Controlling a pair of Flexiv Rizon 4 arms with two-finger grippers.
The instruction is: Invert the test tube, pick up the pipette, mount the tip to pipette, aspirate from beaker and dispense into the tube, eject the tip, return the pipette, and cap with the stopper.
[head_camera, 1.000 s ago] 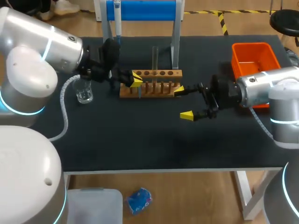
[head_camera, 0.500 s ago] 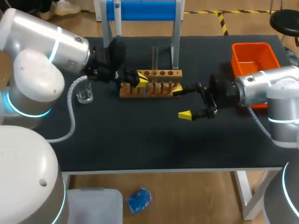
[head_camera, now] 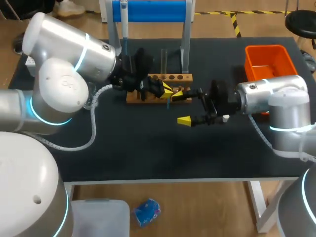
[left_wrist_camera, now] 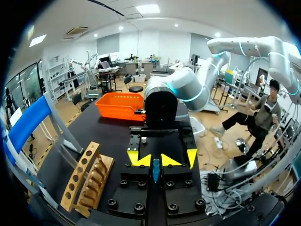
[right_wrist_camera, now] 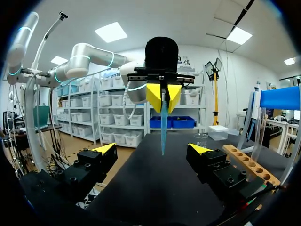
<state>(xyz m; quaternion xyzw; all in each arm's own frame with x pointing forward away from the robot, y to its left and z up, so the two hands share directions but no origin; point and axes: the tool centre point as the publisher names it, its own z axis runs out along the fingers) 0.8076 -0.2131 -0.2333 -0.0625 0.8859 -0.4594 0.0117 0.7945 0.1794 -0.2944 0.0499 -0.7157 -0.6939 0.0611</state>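
My left gripper (head_camera: 168, 92) is shut on a slim blue pipette tip (head_camera: 168, 102) that points down in front of the wooden rack (head_camera: 159, 79). In the right wrist view the left gripper (right_wrist_camera: 162, 96) faces me with the blue tip (right_wrist_camera: 162, 127) hanging from it. In the left wrist view the tip (left_wrist_camera: 155, 170) is pinched between my yellow tips (left_wrist_camera: 154, 160). My right gripper (head_camera: 181, 106) stands wide open just right of the tip, its fingers (right_wrist_camera: 101, 150) well apart. A glass test tube (head_camera: 164, 59) stands upright in the rack. The pipette (head_camera: 124, 22) hangs on the blue stand (head_camera: 148, 11).
An orange bin (head_camera: 266, 61) sits at the table's back right, behind my right arm. A small glass beaker (right_wrist_camera: 201, 139) stands left of the rack (right_wrist_camera: 249, 165); in the head view my left arm hides it. The table's dark front half (head_camera: 148, 148) is bare.
My left arm has swung right along the rack with the blue tip in its grip. My right gripper has slid left toward it, still open.
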